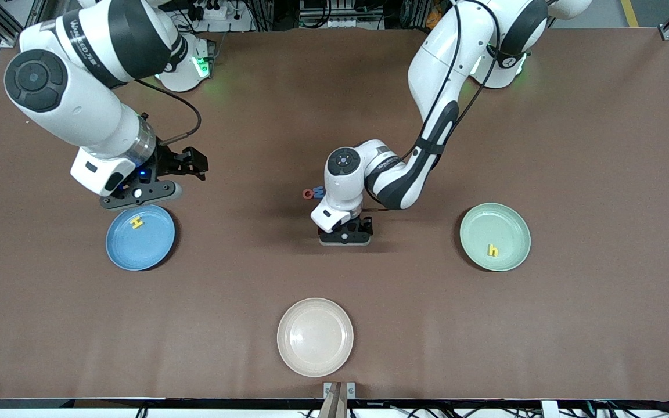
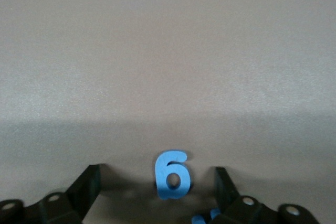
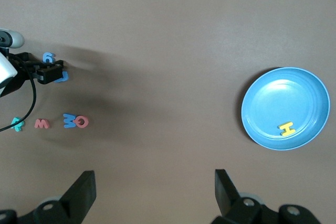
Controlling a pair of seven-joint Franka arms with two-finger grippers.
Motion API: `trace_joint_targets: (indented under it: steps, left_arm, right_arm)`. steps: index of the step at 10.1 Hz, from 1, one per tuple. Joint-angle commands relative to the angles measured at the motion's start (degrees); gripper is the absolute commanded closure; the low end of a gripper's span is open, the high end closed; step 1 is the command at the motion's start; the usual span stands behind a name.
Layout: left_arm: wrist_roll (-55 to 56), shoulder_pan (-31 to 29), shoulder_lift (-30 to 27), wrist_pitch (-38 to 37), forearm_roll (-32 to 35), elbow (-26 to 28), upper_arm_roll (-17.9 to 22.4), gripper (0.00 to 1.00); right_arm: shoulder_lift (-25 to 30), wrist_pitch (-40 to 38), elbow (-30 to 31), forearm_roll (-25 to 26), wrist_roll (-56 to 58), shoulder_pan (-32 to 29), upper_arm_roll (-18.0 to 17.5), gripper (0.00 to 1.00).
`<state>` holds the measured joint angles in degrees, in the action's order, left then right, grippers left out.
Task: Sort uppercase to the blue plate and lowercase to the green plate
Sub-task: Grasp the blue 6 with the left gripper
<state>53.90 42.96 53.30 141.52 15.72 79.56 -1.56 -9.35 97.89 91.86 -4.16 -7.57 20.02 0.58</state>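
Two letters are already sorted: the yellow H lies on the blue plate toward the right arm's end of the table, and the yellow h lies on the green plate toward the left arm's end. A cream plate sits between them, nearer the front camera.

The left gripper is down low at the table's middle, its fingers spread apart with the blue 6 lying between them on the table; nothing is grasped. A second blue piece peeks out just beside one finger, too hidden to read.

The right wrist view shows the rest of the pile beside that gripper. The red Q touches the blue W, the red w lies near them, and the teal R is at the end of the row. In the front view only the red Q and a bit of blue show past the left arm's wrist.

The right gripper hangs over the table by the blue plate's rim, on the side away from the front camera. Its jaws are wide and hold nothing, and that arm waits.
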Motion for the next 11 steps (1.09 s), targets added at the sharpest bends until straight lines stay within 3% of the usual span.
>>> trace_joint_targets:
  steps: [1,8,11]
  left_arm:
    - [0.4,0.5,0.3,-1.2,1.2,-1.1,0.8,1.0]
    - [-0.4,-1.7,-2.0,-2.0,1.0,-0.9,1.5,1.0]
    - [-8.3,-6.5,-5.4,-9.6,-0.3,0.7,0.7,1.0]
  right_arm:
    - [0.3,-0.9,-0.5,-1.0,0.5,-0.2,-0.1,0.0]
    - [-0.1,-0.7,-0.5,-0.9,-0.2,0.9,-0.3,0.0]
    - [-1.1,0.1,-0.4,-0.2,-5.7,5.4,-0.3,0.0]
